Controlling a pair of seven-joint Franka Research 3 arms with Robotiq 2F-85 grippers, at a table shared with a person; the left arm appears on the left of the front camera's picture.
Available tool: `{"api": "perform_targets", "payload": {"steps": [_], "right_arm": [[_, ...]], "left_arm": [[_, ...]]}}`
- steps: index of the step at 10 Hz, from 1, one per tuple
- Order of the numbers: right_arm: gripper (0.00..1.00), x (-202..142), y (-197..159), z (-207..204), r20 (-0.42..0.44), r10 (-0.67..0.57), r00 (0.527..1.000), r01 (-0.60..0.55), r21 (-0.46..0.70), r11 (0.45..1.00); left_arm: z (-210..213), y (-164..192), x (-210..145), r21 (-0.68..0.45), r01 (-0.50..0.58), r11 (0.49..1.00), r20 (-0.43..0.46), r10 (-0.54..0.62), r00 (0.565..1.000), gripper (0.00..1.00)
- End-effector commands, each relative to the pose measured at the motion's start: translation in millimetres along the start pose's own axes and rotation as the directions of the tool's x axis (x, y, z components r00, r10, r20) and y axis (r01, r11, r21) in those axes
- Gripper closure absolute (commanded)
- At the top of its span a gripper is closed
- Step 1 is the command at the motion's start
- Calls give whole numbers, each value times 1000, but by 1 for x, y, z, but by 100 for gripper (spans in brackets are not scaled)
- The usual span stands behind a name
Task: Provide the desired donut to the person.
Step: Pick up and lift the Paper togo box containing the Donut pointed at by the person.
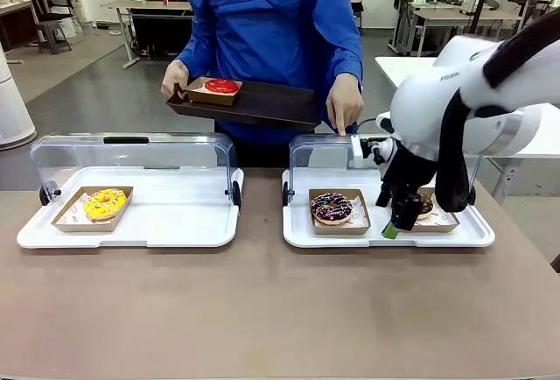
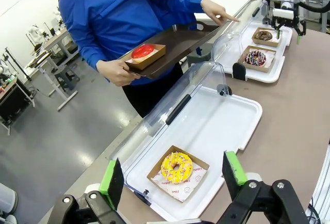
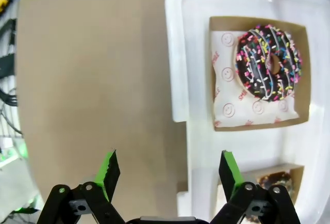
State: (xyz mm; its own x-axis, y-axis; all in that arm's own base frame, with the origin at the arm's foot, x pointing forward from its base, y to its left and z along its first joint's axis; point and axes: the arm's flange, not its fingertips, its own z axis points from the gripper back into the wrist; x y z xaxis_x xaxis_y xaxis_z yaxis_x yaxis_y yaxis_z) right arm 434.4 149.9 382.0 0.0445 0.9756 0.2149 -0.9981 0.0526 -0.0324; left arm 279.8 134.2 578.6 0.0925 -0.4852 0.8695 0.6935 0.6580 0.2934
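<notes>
A brown table (image 1: 262, 310) runs between the robot and the person (image 1: 271, 38), and the white tray (image 1: 302, 238) under the right arm is the reference for everything here. Two boxed donuts sit inside it: a sprinkled chocolate donut (image 1: 332, 208) at the end nearer the table's middle, and a plainer dark donut (image 1: 426, 205) at the outer end. The right gripper (image 1: 395, 222) hangs low over the tray between the two boxes, closer to the plainer one, its jaws spread wide and holding nothing. Behind the tray, the person's pointing hand (image 1: 345, 102) touches the top edge of its raised clear lid (image 1: 319, 157), above the sprinkled donut's end. The person's other hand carries a dark serving tray (image 1: 271, 104) bearing a red donut (image 1: 221, 86). Well apart from the white tray, toward the robot's left, the left gripper (image 2: 172, 175) hovers open and empty off to the side, tilted toward a yellow donut (image 1: 105, 202). The main risk, as I judge it, is taking the wrong box: the finger seems to pick the sprinkled donut, yet the gripper stands nearer its neighbour. A descent that is off-centre could catch the tray's rim, crumple the thin cardboard wall or press a pad into the icing. A careless lift toward the serving tray could strike the raised lid or the pointing hand.
</notes>
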Motion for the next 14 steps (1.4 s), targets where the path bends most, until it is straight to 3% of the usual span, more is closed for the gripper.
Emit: {"api": "perform_targets", "payload": {"steps": [1, 4, 12, 13, 14], "right_arm": [[0, 3, -7, -21, -1, 63, 998, -63, -48, 997], [0, 11, -28, -60, -25, 79, 997, -81, -60, 995], [0, 27, -33, -50, -47, 96, 994, -98, -55, 994], [11, 25, -33, -47, -48, 110, 993, -114, -81, 990], [56, 25, -33, -48, -50, 105, 993, -109, -87, 990]], "left_arm": [[0, 0, 0, 2, -1, 1000, -2, 1, 1000, 0], [0, 0, 0, 2, -1, 1000, -2, 1, 1000, 0], [0, 0, 0, 2, -1, 1000, -2, 1, 1000, 0], [0, 0, 0, 2, -1, 1000, -2, 1, 1000, 0], [0, 0, 0, 2, -1, 1000, -2, 1, 1000, 0]]}}
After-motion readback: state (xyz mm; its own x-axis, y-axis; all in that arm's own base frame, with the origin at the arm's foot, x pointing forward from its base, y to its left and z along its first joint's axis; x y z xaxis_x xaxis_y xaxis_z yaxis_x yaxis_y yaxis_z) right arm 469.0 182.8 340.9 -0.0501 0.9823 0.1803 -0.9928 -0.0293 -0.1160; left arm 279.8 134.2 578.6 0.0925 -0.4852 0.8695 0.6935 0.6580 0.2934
